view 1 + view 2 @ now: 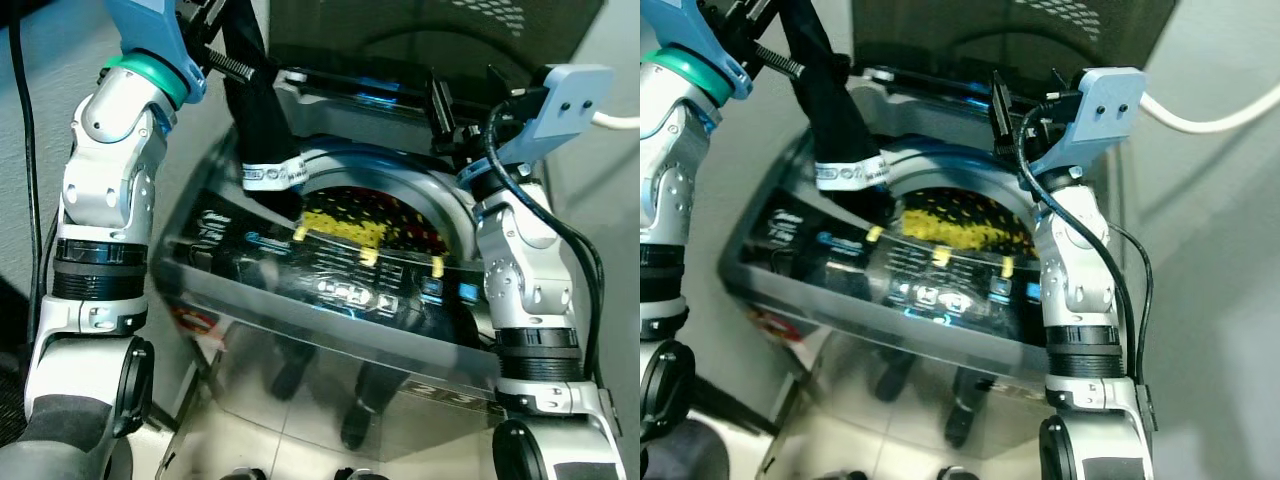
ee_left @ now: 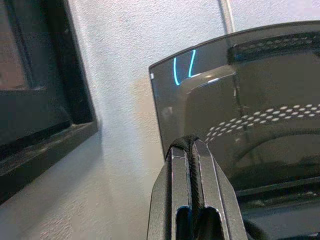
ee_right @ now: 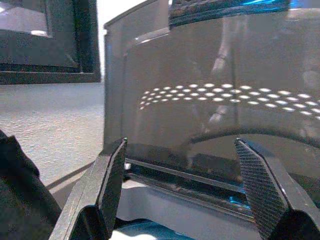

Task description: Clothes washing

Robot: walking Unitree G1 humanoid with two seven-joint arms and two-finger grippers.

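Observation:
A top-loading washing machine (image 1: 250, 300) stands before me with its dark lid (image 1: 420, 35) raised at the back. Something yellow (image 1: 345, 228) lies inside the perforated drum. My left gripper (image 1: 215, 35), high at the machine's back left, is shut on a black garment (image 1: 262, 115). The garment hangs down to the drum's left rim and carries a white label band (image 1: 272, 176). In the left wrist view the fingers (image 2: 175, 170) pinch a strip of black fabric. My right gripper (image 1: 1005, 100) is open over the back right of the opening, its fingers (image 3: 112, 170) facing the lid.
The glossy control panel (image 1: 360, 285) with lit buttons runs along the machine's front edge. A white wall (image 2: 125, 100) and a dark frame (image 2: 45, 100) lie behind. A white hose (image 1: 1200, 118) runs at the right. The tiled floor (image 1: 260, 430) lies below.

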